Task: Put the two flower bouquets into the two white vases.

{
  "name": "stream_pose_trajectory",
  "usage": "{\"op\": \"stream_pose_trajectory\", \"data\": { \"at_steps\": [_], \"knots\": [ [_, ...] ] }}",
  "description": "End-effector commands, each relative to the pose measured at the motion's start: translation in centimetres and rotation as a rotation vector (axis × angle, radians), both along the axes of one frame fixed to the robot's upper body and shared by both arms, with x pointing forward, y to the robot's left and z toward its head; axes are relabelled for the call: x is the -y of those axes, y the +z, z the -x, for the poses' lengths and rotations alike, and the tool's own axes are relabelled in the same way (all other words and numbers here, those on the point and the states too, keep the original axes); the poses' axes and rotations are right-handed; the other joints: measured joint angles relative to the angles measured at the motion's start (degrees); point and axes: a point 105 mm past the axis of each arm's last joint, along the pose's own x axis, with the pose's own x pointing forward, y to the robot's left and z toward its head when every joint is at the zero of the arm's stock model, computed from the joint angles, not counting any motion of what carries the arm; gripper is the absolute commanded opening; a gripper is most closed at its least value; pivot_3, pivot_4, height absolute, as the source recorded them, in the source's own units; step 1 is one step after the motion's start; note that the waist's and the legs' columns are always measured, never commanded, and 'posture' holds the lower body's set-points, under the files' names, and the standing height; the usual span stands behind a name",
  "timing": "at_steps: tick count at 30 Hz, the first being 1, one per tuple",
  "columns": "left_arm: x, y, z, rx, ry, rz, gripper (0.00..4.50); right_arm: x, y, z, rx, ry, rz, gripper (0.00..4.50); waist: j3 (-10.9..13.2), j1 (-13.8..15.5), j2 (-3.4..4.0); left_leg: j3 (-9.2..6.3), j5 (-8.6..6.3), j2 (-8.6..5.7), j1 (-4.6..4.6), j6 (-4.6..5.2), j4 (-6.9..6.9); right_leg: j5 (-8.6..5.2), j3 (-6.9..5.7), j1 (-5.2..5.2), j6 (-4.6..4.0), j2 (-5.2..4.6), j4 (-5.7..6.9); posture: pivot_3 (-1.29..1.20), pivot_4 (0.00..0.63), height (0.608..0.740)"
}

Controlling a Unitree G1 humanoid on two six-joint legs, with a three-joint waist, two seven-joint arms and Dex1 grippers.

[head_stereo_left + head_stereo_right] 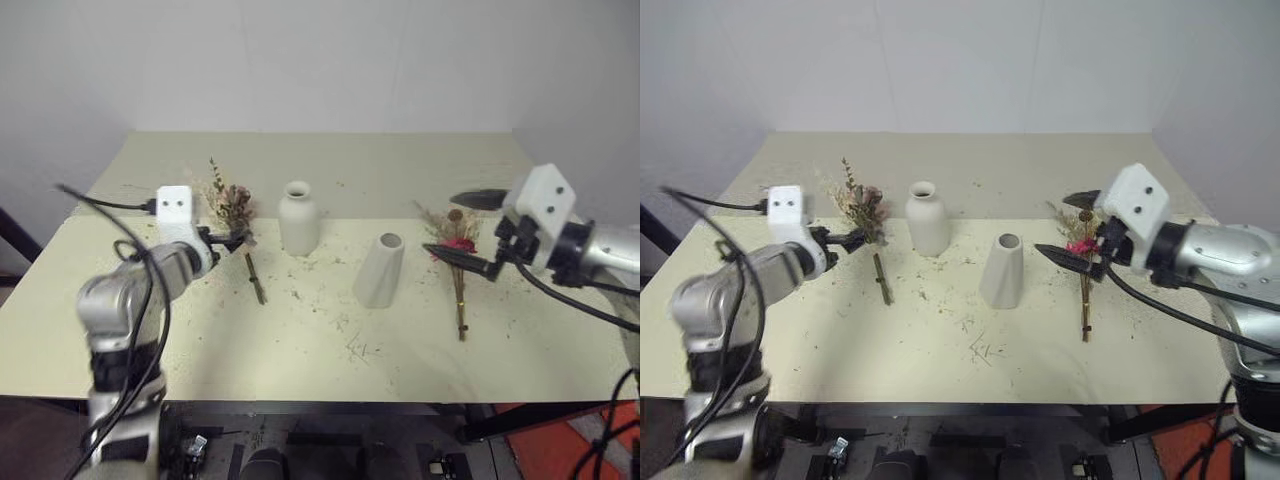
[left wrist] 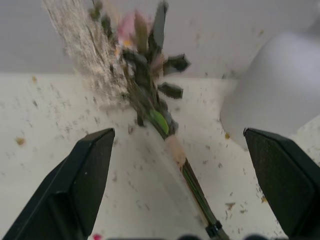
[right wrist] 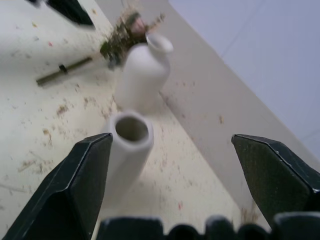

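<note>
left gripper [image 2: 175, 165] jaws wide apart, pink bunch [image 2: 145, 90] between them (ungripped) | right gripper [image 3: 175, 170] jaws spread, cone vase [image 3: 127, 150] between, bottle vase [image 3: 142, 75] beyond

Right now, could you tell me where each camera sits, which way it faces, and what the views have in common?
Left eye view: on the head, looking forward and down at the table; both arms show, left gripper by the pink bouquet, right gripper over the red bouquet.
Right eye view: beside it, same scene.
Left wrist view: along its open fingers at the pink bouquet's stem.
Right wrist view: between its open fingers at the cone vase and bottle vase.
Shared: the bottle vase shows in all four.
</note>
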Motion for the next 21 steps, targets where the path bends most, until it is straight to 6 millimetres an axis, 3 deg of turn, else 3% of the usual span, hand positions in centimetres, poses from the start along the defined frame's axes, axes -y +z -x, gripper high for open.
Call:
{"op": "stream_pose_trajectory", "data": {
  "at_steps": [1, 5, 21],
  "knots": [
    [0.5, -0.2, -1.1, -0.111, 0.038, 0.03, 4.49, -0.9, 1.0, 0.1, 0.044, 0.024, -0.009, 4.5, 0.0, 0.2, -0.01, -0.02, 0.0, 0.0, -0.03, 0.0, 0.0, 0.0, -0.01, -0.02, 0.0, 0.0, -0.01, 0.0, 0.15, 0.74],
    [1.8, -0.6, -2.5, -0.22, 0.052, 0.046, 4.49, -0.8, 0.5, 0.0, 0.037, 0.013, 0.003, 4.5, 0.0, 0.4, -0.02, -0.06, 0.01, -0.04, -0.11, -0.01, 0.0, 0.0, -0.09, -0.04, 0.0, -0.03, -0.03, 0.0, 0.15, 0.74],
    [2.6, -1.2, -7.3, -0.219, 0.121, -0.01, 4.49, 0.0, 0.1, 0.7, 0.027, -0.036, 0.008, 4.5, 0.0, 0.3, -0.04, -0.03, 0.05, -0.06, -0.11, -0.09, -0.04, 0.0, -0.07, -0.07, 0.0, -0.06, -0.1, 0.0, 0.15, 0.74]
  ]
}}
